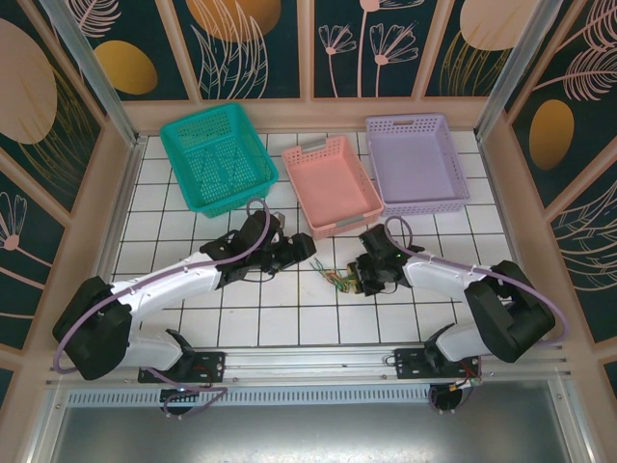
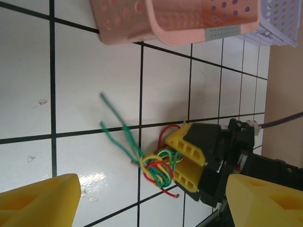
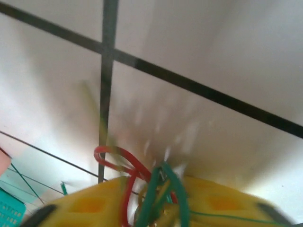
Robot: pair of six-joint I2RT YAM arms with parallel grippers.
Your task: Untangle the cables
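Observation:
The cables (image 1: 336, 280) lie as a small knot of green, yellow and red wires on the white tiles between the two arms. In the left wrist view the cables (image 2: 158, 168) bunch against the right gripper (image 2: 183, 157), whose yellow fingers are closed together on the knot; two green ends trail away up and to the left. The right wrist view, blurred, has red and green loops of the cables (image 3: 158, 189) pinched between the right gripper (image 3: 156, 210) jaws. My left gripper (image 1: 301, 254) hovers just left of the knot, its fingers (image 2: 40, 201) wide apart and holding nothing.
A teal basket (image 1: 217, 159), a pink basket (image 1: 333, 183) and a lilac basket (image 1: 416, 162) stand in a row at the back of the tiled table. The pink basket's rim (image 2: 156, 23) is close above the knot in the left wrist view.

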